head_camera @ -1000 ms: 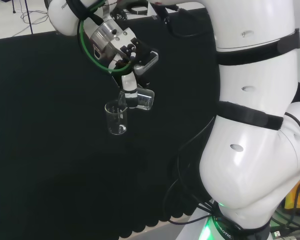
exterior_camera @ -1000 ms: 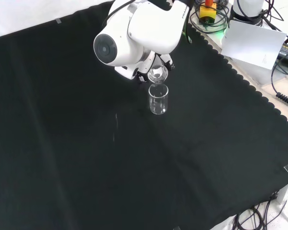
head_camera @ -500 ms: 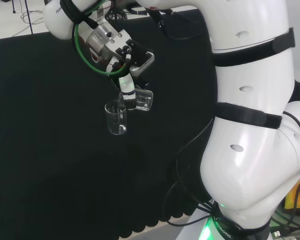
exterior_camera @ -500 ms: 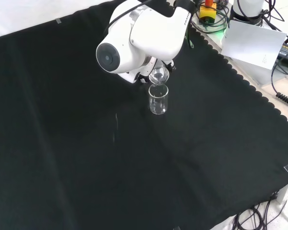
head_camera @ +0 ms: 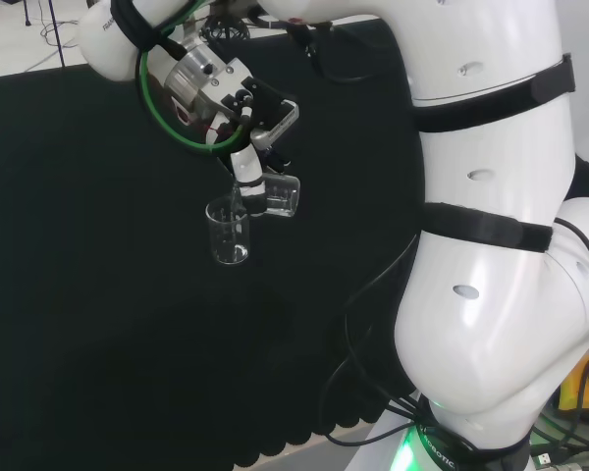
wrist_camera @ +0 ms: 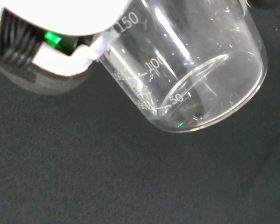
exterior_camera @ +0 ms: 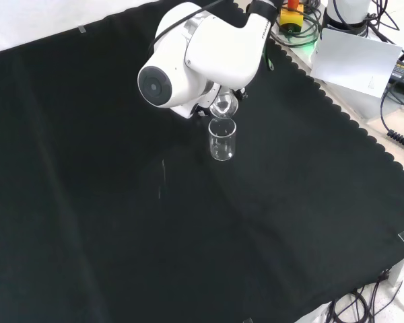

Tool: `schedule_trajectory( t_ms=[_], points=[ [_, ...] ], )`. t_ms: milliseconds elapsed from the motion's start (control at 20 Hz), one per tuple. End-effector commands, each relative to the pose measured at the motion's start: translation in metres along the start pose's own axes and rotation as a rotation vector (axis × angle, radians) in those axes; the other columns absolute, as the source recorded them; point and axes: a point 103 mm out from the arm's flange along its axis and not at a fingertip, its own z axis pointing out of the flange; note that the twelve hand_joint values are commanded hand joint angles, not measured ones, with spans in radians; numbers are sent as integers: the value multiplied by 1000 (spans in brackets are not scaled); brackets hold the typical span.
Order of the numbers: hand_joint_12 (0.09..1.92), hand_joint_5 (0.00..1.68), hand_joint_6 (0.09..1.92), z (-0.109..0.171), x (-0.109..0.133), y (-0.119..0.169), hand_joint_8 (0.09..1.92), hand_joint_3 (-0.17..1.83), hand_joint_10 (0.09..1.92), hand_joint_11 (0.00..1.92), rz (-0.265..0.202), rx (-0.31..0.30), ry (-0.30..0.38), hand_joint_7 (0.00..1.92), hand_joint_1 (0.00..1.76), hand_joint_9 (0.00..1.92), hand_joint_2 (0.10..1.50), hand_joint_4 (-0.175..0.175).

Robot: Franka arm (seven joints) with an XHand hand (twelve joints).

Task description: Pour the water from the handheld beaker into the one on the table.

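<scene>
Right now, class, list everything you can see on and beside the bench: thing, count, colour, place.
Standing beaker: one, clear glass, upright on the cloth near the middle of the head view.
Held beaker: one, clear glass, tipped on its side, mouth at the standing beaker's rim.
Cloth: one, black, covering the bench.
White sheet: one, off the cloth at the front view's upper right.
Cables: several, black, at the front view's right edge.
Hand: one, black and white, curled round the held beaker.
Arm: one, white, at the head view's right.

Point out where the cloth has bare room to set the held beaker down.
Front view: black cloth lies bare below and left of the standing beaker. It is crowded above, where the hand tilts the held beaker over its rim.
</scene>
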Motion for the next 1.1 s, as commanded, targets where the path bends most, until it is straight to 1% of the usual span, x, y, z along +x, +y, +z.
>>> schedule_trajectory(
  t_ms=[50, 250, 400, 800, 1100],
  points=[
    [628, 1279, 685, -3, 5, 0, 661, 774, 106, 1459, 7, 13, -13, 1332, 1312, 1725, 584, -175],
    [628, 1278, 688, -4, 6, 0, 664, 775, 107, 1459, 13, 27, -15, 1331, 1312, 1724, 584, -175],
    [628, 1278, 689, -4, 5, 0, 665, 775, 108, 1459, 32, 42, -7, 1331, 1312, 1724, 584, -175],
    [630, 1275, 694, -5, 6, -1, 670, 777, 109, 1462, 40, 52, -7, 1328, 1312, 1721, 584, -175],
    [630, 1273, 698, -8, 7, -2, 675, 778, 110, 1460, 57, 75, -11, 1326, 1311, 1720, 585, -175]
  ],
)
